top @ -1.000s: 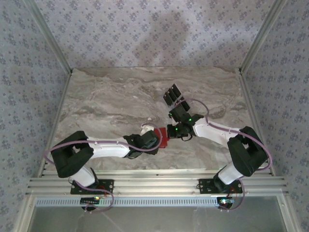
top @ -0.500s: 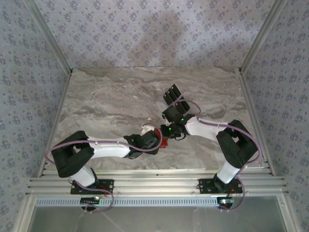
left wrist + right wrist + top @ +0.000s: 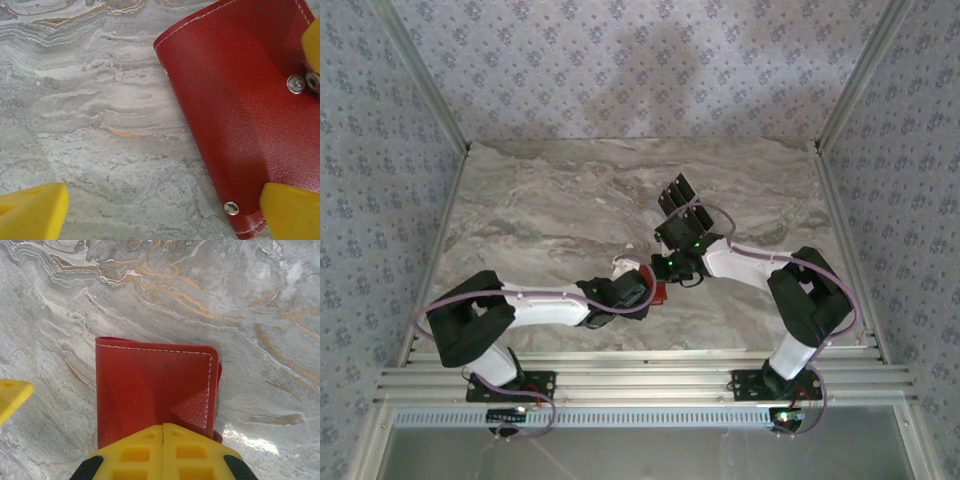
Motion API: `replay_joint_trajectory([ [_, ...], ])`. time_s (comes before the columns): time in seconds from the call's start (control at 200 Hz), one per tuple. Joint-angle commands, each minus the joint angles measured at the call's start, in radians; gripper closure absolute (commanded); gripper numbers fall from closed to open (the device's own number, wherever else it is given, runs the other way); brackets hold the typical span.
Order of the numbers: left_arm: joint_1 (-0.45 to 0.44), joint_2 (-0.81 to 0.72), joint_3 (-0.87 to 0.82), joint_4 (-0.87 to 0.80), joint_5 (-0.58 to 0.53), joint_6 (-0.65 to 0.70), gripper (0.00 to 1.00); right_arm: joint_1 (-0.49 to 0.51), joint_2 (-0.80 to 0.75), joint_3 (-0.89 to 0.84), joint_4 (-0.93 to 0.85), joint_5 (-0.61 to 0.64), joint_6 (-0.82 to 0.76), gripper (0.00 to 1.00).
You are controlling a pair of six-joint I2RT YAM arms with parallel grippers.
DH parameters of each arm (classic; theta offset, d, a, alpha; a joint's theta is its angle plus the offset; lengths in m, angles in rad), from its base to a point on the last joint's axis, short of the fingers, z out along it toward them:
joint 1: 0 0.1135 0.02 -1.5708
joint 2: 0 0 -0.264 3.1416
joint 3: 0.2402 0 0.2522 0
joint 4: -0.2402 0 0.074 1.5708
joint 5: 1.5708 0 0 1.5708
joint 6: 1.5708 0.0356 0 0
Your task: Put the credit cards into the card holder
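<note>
red card holder [image 3: 155,390], folded shut, white-stitched edges

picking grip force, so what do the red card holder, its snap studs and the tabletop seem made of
Card holder: leather or faux leather, matte with soft sheen; fine grain and pale stitching along the edge. Snap studs: probably metal, shiny silver glints. Tabletop: grey marble-look with orange veins, smooth; real stone or printed laminate, cannot tell.

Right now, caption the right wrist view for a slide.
Shut right tool over the folded red card holder on a marble table.
</note>
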Motion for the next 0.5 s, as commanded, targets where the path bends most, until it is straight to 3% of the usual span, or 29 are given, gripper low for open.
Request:
replay_joint_trajectory([
  [0.0, -0.002, 0.04, -0.012, -0.045, 0.002, 0.008, 0.01, -0.003, 0.034, 0.03, 0.009, 0.018, 0.013, 1.0],
  [0.495, -0.002, 0.038, -0.014, -0.045, 0.005, 0.006, 0.02, 0.002, 0.084, 0.009, 0.019, 0.019, 0.013, 1.0],
])
